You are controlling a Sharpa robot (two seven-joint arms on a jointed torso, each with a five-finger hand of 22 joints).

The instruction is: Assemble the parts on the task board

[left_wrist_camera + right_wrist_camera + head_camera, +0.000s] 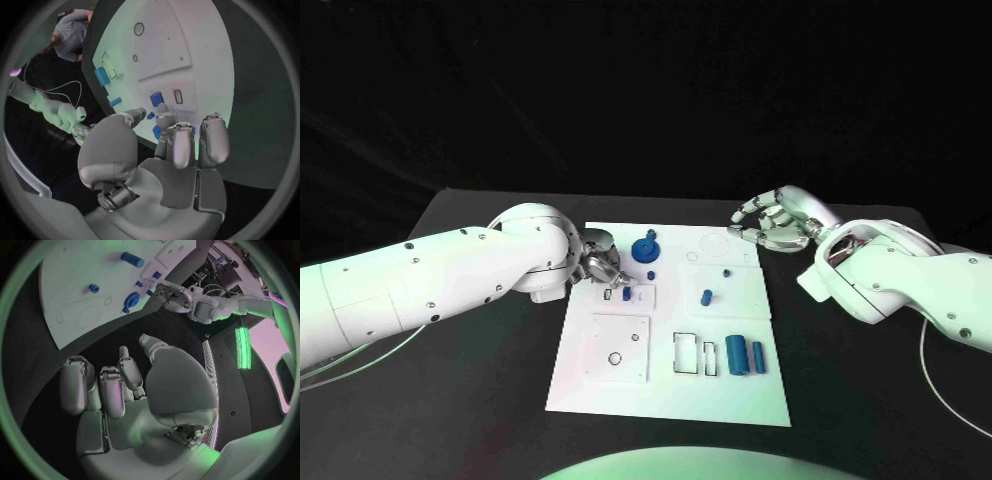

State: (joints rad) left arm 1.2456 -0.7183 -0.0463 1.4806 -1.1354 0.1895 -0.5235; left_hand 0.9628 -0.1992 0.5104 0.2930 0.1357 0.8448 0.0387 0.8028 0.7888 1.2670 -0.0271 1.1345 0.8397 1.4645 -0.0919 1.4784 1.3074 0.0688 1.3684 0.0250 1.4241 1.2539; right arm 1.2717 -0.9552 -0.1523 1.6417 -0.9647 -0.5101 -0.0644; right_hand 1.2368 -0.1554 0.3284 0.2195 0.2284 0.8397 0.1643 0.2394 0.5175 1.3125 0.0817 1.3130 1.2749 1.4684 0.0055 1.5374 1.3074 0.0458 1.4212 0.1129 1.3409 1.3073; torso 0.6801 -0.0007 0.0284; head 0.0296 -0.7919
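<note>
2 robot hands are in the head view. The left robot hand (600, 264) sits left of centre, over the left edge of the task board (733, 400), with its fingertips close to a small blue part (627, 294) that lies beside a small rectangular slot (607, 294). In the left wrist view its fingers (181, 145) are curled forward side by side and a small blue part is visible between them and the thumb; whether they touch the board cannot be determined.

The right robot hand (773, 225) is at the upper right of the frame, above the bench (473, 400) just beyond the board's upper right corner. Its fingers are apart and curved, and it holds nothing.

The task board lies at the centre of the bench. A blue gear-shaped part (646, 250) is near the board's upper middle. A small blue peg (707, 296) lies at the middle. 2 blue cylinders (746, 356) lie side by side at the lower right, next to 2 rectangular recesses (688, 352). A square plate (620, 347) with a round hole is at the lower left.
</note>
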